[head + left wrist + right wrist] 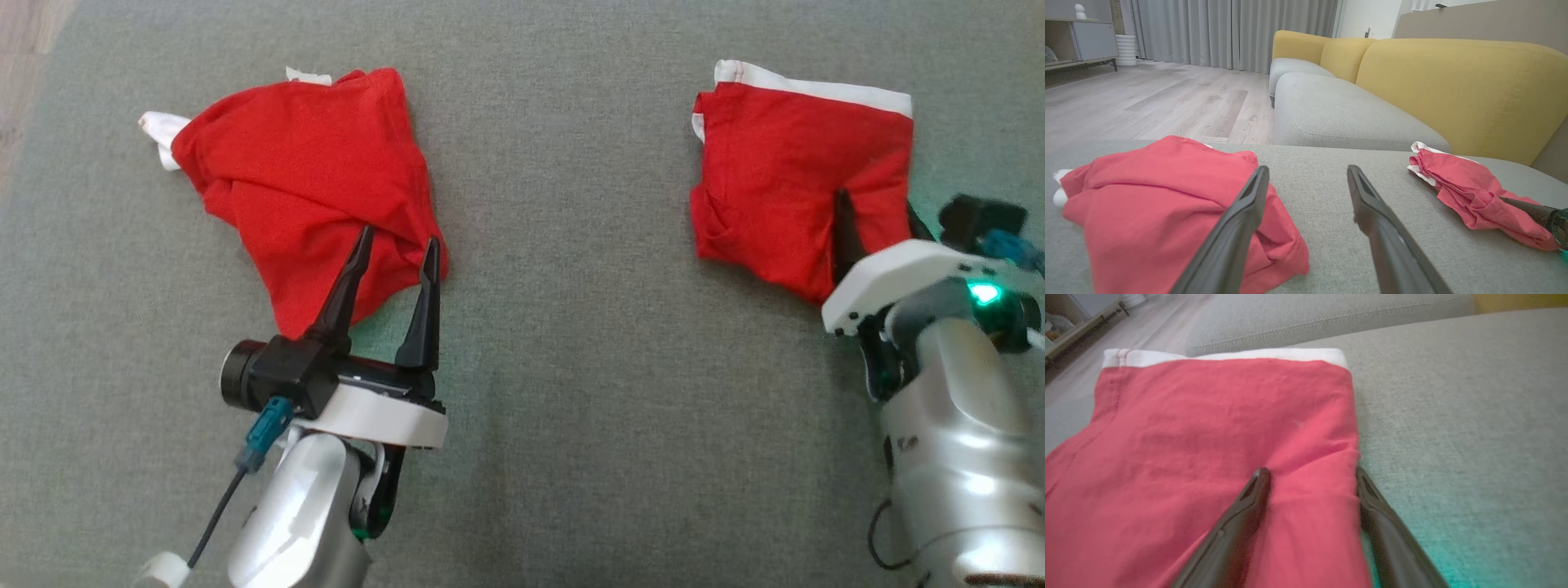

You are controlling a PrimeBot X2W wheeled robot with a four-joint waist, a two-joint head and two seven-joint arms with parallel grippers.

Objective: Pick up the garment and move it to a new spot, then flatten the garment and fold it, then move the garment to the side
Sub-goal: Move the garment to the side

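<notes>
Two red garments lie on the grey cushion (571, 367). The left garment (302, 163) (1147, 196) is crumpled, with white trim poking out at its far-left end. My left gripper (398, 237) (1307, 168) stands open over its near right corner, one finger above the cloth and one beside it. The right garment (792, 171) (1470, 192) (1208, 428) lies flat and folded, with a white band along its far edge. My right gripper (875, 204) (1311, 470) is open, and its fingers straddle that garment's near right edge, with cloth lying between them.
The cushion's left edge meets wooden floor (24, 82). A yellow sofa back (1453, 81) rises behind the right side. Another grey seat (1331, 110) lies beyond, with a cabinet (1086, 36) and curtains far off. Bare cushion separates the two garments.
</notes>
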